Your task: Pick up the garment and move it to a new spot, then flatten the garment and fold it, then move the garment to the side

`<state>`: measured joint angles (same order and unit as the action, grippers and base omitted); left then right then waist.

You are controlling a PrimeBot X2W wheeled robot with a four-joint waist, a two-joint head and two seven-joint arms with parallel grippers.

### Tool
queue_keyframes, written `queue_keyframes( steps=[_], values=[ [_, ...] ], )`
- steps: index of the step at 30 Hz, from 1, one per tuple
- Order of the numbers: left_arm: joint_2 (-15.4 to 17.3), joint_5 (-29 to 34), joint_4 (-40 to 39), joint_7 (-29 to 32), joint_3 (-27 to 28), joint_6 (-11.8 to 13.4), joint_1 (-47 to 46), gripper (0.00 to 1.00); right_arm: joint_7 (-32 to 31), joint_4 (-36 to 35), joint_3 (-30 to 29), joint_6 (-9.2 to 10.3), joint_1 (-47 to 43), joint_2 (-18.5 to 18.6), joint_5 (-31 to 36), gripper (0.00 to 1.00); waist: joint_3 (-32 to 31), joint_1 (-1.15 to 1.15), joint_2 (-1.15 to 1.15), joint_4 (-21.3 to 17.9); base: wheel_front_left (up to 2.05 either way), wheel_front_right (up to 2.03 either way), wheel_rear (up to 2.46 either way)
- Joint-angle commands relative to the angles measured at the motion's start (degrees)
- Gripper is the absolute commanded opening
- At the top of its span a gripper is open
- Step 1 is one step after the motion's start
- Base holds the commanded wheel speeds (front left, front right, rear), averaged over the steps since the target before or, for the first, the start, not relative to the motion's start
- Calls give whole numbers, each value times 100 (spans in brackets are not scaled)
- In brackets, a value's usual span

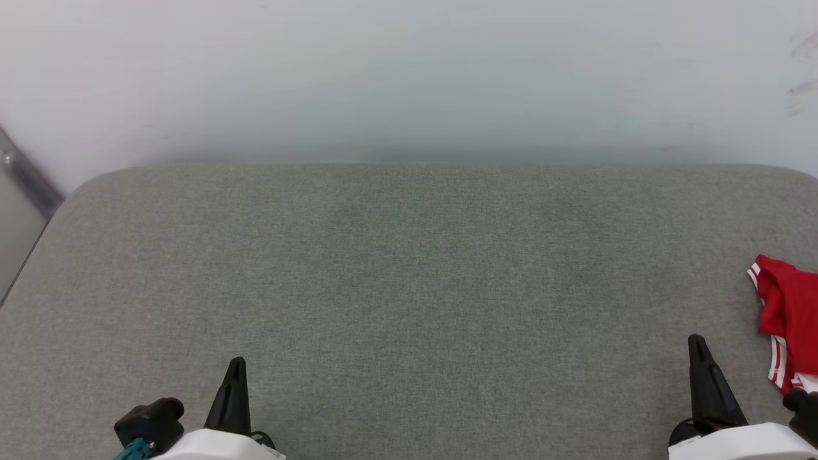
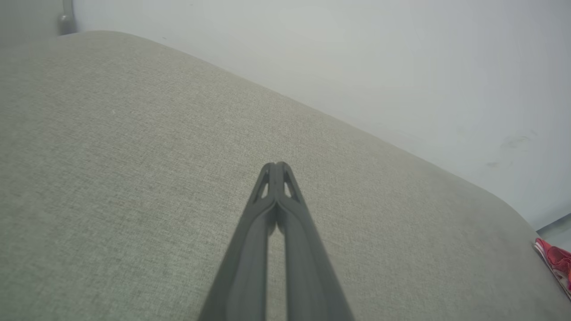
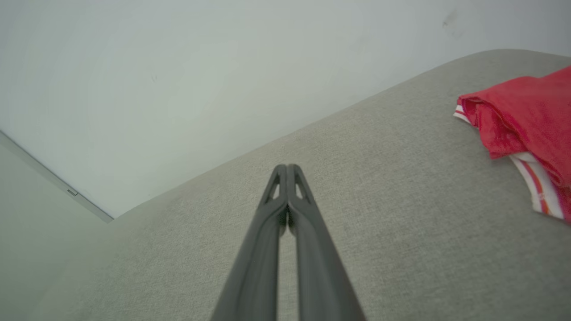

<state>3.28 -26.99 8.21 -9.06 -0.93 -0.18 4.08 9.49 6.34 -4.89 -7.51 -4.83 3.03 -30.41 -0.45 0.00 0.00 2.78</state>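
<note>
The garment (image 1: pixel 790 319) is a red T-shirt with white, red-striped trim, lying bunched at the right edge of the grey padded surface (image 1: pixel 409 275); part of it runs out of the head view. It also shows at the right of the right wrist view, garment (image 3: pixel 526 120), and as a sliver at the far right of the left wrist view, garment (image 2: pixel 555 261). My right gripper (image 1: pixel 696 342) is shut and empty, a short way left of the garment and apart from it. My left gripper (image 1: pixel 236 364) is shut and empty at the lower left. Tips meet in both wrist views: left gripper (image 2: pixel 276 166), right gripper (image 3: pixel 286 167).
A pale wall (image 1: pixel 409 76) rises behind the surface's far edge. The surface's rounded left corner (image 1: pixel 83 185) borders a pale side panel and a dark rail (image 1: pixel 29 176). Bare grey fabric stretches between the two grippers.
</note>
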Motion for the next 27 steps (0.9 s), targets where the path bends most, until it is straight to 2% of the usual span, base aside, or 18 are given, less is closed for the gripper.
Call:
queue_keyframes(
  steps=[1, 27],
  values=[
    [12, -175, -48, 33, 53, -34, -162, 0, -38, -49, -5, 1, 165, 29, -179, 0, 0, 0, 0, -2, 0, 0, 0],
    [-6, -2411, 167, 575, 299, -287, -488, 0, -564, 232, -36, 1, 513, 40, -2321, 0, 16, 0, 0, -72, 0, 0, 0]
  ],
)
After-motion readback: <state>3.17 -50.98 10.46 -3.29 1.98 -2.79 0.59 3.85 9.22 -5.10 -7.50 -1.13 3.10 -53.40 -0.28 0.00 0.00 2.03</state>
